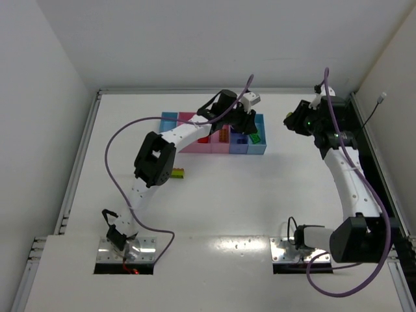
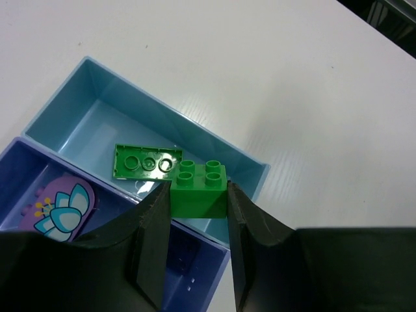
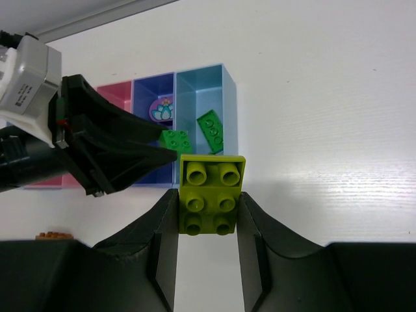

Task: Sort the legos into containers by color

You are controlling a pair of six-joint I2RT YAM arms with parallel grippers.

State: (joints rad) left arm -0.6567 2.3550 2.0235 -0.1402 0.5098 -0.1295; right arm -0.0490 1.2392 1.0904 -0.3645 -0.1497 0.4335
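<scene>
My left gripper (image 2: 198, 187) is shut on a small green brick (image 2: 198, 192) and holds it over the near wall of the light blue tray (image 2: 78, 120). A flat green plate (image 2: 146, 161) lies inside that tray. My right gripper (image 3: 208, 195) is shut on a yellow-green lego (image 3: 211, 188), above bare table to the right of the row of containers (image 1: 214, 133). In the top view the left gripper (image 1: 250, 129) hangs over the row's right end, and the right gripper (image 1: 291, 120) is further right.
A purple flower piece (image 2: 62, 208) lies in the periwinkle tray (image 2: 26, 175) beside the light blue one. Pink trays (image 3: 114, 94) continue the row leftwards. A small yellow-green and orange lego (image 1: 177, 173) sits on the table in front of the row, under the left arm.
</scene>
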